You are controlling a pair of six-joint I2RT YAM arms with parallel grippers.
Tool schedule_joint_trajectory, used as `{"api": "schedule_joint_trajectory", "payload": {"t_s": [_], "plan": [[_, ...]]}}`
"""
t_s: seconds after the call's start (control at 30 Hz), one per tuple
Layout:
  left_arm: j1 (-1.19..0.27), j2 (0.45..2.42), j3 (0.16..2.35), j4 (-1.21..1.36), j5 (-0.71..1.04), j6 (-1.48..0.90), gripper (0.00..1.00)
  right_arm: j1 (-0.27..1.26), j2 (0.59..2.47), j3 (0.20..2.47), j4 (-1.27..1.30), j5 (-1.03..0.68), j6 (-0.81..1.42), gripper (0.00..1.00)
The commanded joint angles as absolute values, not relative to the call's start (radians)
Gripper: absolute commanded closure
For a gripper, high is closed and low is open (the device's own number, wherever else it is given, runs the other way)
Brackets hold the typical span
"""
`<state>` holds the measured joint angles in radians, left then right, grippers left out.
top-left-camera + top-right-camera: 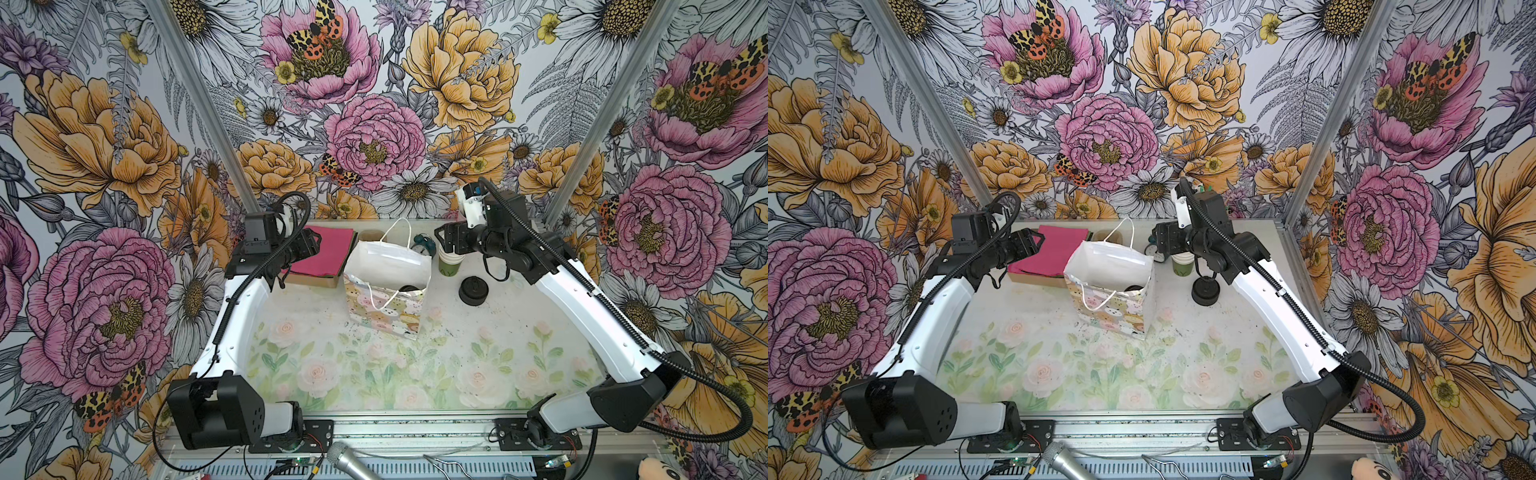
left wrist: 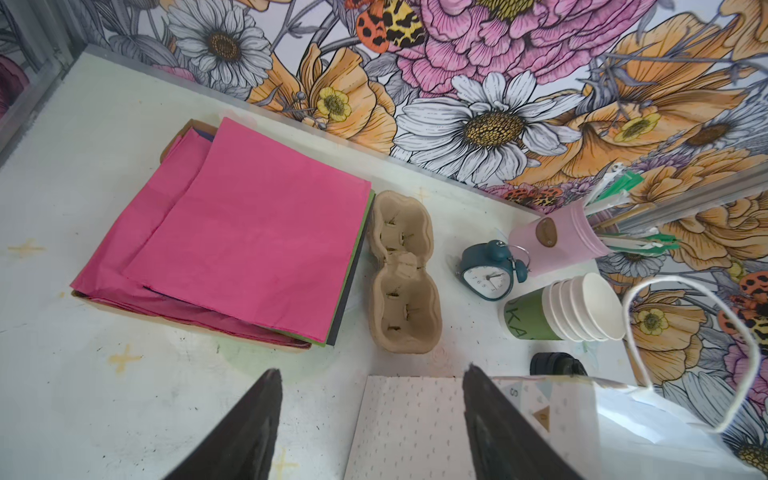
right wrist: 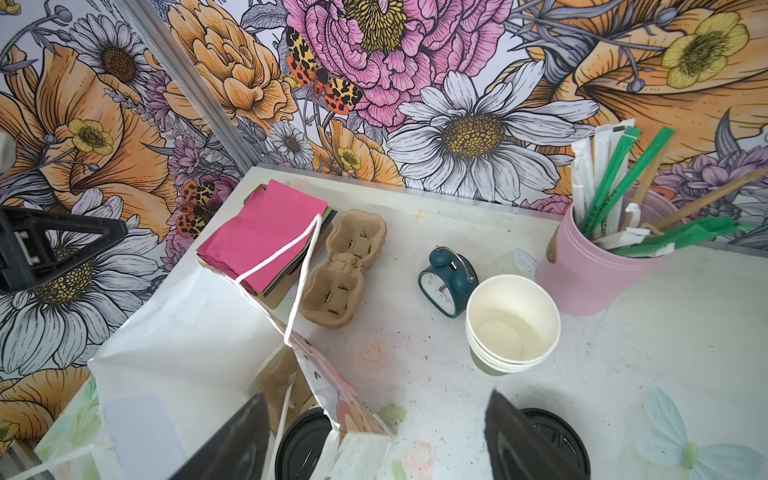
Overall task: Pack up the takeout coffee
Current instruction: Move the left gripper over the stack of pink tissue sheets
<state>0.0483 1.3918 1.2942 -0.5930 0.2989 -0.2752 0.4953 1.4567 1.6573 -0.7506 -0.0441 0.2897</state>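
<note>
The supplies are ranged along the far edge of the tabletop (image 1: 374, 365), presumably so that working room is left for both arms. The gift bag (image 1: 384, 311) is stood upright at the middle with its mouth spread wide, so that it can be loaded from above. The left tool (image 2: 371, 370) is held just beside the bag and the right tool (image 3: 378, 394) off to its right. On each the jaws are spread apart and nothing is gripped. A pulp carrier (image 3: 278, 382) is seated inside the bag, judged to be there against tipping. The takeout coffee (image 3: 307, 449) is found inside the bag, by the wall nearer the right arm. Only part of its round black lid is shown, and its white cup is hidden.
</note>
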Motion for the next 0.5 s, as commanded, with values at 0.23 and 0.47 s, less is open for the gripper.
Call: {"api": "schedule_joint_trajectory", "payload": {"t_s": [0.23, 0.47], "plan": [[-0.014, 1.791, 1.564, -0.752, 0.245, -0.046, 0.43, 0.455, 1.417, 1.637, -0.723, -0.020, 0.262, 0.16], [-0.049, 1.980, 1.697, -0.816, 0.221, -0.004, 0.50, 0.440, 1.415, 1.613, -0.723, -0.023, 0.275, 0.12]]}}
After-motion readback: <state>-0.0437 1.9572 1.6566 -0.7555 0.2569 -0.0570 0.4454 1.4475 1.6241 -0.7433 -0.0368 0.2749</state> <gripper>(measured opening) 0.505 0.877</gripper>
